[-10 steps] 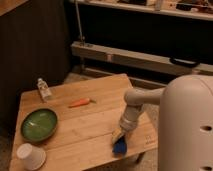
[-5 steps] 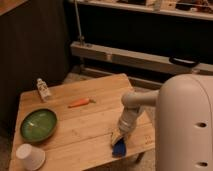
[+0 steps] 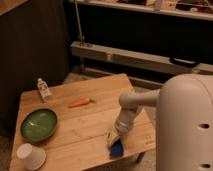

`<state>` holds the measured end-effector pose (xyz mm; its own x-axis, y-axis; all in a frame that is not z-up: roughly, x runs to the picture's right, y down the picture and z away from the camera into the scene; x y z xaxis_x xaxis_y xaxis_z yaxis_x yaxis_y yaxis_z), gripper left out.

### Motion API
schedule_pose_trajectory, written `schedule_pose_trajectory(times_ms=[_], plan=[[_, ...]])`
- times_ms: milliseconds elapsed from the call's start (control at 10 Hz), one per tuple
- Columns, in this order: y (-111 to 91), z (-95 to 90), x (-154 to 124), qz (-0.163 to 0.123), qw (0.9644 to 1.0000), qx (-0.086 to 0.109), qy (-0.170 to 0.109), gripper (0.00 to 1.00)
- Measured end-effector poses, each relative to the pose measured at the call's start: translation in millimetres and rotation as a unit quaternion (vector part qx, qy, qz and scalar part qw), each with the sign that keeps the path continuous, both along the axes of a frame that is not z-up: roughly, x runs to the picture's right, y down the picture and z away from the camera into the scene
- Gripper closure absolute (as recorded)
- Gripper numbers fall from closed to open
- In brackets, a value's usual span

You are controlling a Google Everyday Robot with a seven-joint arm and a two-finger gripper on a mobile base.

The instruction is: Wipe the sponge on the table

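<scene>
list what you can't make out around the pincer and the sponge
- Camera view: the sponge, at the near edge of the table, is partly covered by the pincer above it.
- Part of the table's right edge: hidden behind the arm.
- Bottle, far left: label too small to read.

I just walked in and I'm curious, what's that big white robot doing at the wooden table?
The robot's arm reaches down, with its gripper on the small dark-blue sponge at the near edge of the light bamboo-wood table, as if wiping. A round green bowl, orange carrot, white cup and small bottle lie farther left.
</scene>
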<state>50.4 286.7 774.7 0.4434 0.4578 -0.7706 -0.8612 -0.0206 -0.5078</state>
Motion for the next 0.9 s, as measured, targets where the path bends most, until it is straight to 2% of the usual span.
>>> schedule_pose_trajectory(times_ms=[100, 400, 600, 900], plan=[[2, -7.4, -26, -0.009, 0.9996, 0.006, -0.025, 1.00], [11, -13.5, -92, -0.032, 0.9965, 0.015, -0.075, 1.00], [11, -9.9, -105, -0.033, 0.9953, 0.020, -0.089, 1.00], [-14, 11.6, -105, -0.022, 0.9936, 0.044, -0.102, 1.00]])
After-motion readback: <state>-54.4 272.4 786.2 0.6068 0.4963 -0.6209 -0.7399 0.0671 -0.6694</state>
